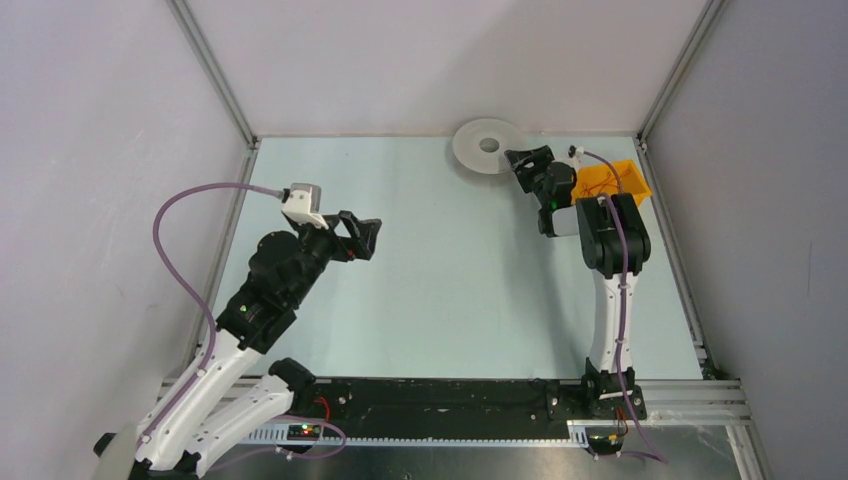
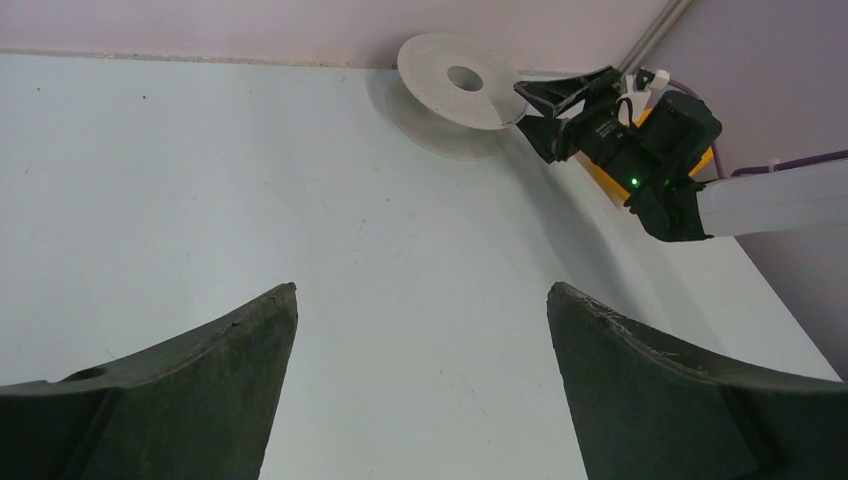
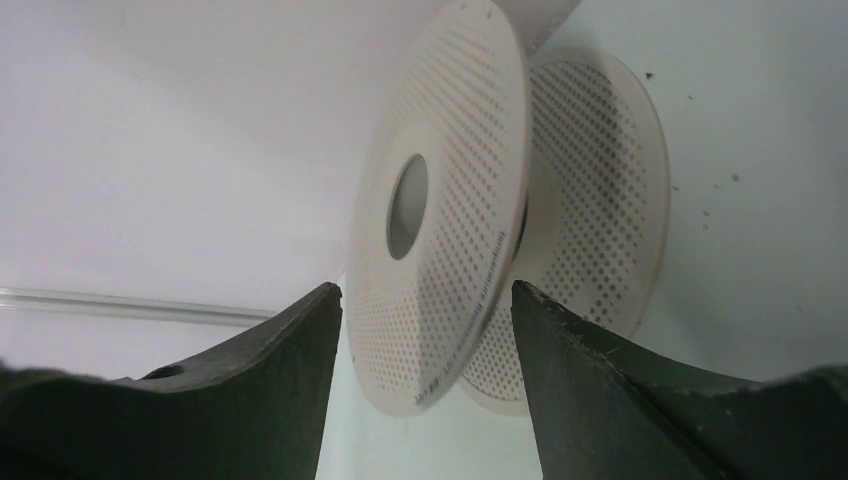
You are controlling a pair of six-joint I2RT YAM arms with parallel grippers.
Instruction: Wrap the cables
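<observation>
The pale grey perforated spool [image 1: 487, 146] lies at the back of the table by the rear wall; it also shows in the left wrist view [image 2: 455, 80]. My right gripper [image 1: 520, 162] is open at the spool's right edge. In the right wrist view its fingers straddle the rim of the spool's near flange [image 3: 450, 250] with a gap on each side, and the gripper [image 3: 428, 290] grips nothing. My left gripper [image 1: 372, 238] is open and empty over the left middle of the table, its fingers wide apart [image 2: 422, 290]. The thin reddish-brown cable lies in the orange bin.
An orange bin [image 1: 625, 178] stands at the back right corner, just behind the right arm's wrist; it also shows in the left wrist view [image 2: 606, 182]. Aluminium frame posts and grey walls close in the table on three sides. Lilac arm cables [image 1: 175, 260] loop beside the left arm.
</observation>
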